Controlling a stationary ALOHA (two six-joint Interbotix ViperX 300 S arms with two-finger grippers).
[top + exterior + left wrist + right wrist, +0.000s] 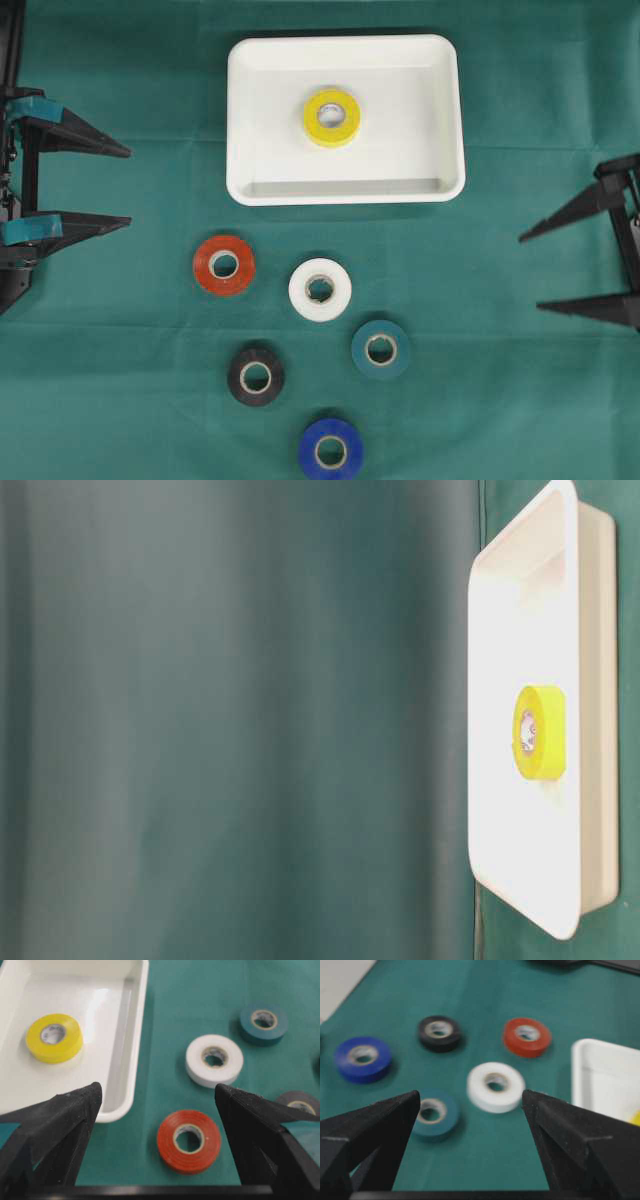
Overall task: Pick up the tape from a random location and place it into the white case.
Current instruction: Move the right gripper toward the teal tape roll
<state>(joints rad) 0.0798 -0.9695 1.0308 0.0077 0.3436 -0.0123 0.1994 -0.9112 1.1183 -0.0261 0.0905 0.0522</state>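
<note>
With one yellow tape (332, 117) lying inside the white case (245, 170), five rolls wait on the cloth just below it, flanked by the left gripper (128, 186) and right gripper (530, 270), both spread wide and empty, presumably ready to pick.

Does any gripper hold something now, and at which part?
Nothing is held: left gripper and right gripper are open and empty.

glossy smooth plastic white case (345, 185) on matt green cloth (120, 380); yellow tape (332, 117) looks smooth.
</note>
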